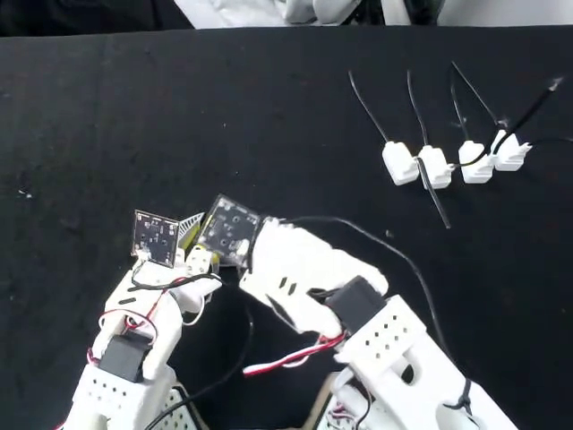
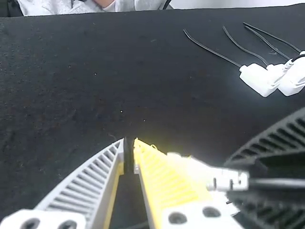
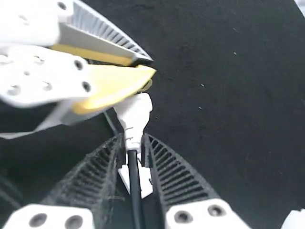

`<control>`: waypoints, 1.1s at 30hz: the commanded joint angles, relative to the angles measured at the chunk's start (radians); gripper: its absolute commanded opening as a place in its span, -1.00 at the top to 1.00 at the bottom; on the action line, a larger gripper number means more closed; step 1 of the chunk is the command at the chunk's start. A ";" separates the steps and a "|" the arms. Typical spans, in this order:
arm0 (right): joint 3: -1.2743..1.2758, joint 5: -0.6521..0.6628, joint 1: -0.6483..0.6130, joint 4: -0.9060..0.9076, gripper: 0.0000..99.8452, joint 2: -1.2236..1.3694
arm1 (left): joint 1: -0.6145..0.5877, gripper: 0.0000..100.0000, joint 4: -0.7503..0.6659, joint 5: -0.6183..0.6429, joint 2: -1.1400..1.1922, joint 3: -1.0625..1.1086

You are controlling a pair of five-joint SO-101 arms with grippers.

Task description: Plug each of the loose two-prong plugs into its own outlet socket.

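At the surface (image 1: 179,116) front, the right hand (image 3: 133,140) is clenched on a white plug (image 3: 135,114) with a black cord (image 3: 135,186). Beside it, the left hand (image 2: 127,143) is clenched empty, its tip apparently touching the plug. Four white corded sockets (image 1: 434,166) lie far off, rear right.

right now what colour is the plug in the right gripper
White plug, black cord; shows best in the right wrist view.

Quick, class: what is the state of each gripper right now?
Left gripper: closed, fingertips together.
Right gripper: closed on a white two-prong plug.
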 commanded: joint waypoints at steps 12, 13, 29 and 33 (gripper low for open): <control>-0.054 -0.002 -0.041 0.009 0.98 -0.021 | 0.048 0.90 0.002 -0.006 -0.008 0.012; -0.050 0.000 -0.028 0.011 0.98 -0.021 | 0.031 0.90 0.002 -0.006 -0.008 0.008; -0.298 0.012 0.104 0.439 0.98 -0.015 | -0.150 0.89 0.244 0.072 -0.006 -0.143; -0.355 0.069 0.117 0.525 0.98 0.054 | -0.153 0.90 0.256 0.052 -0.006 -0.140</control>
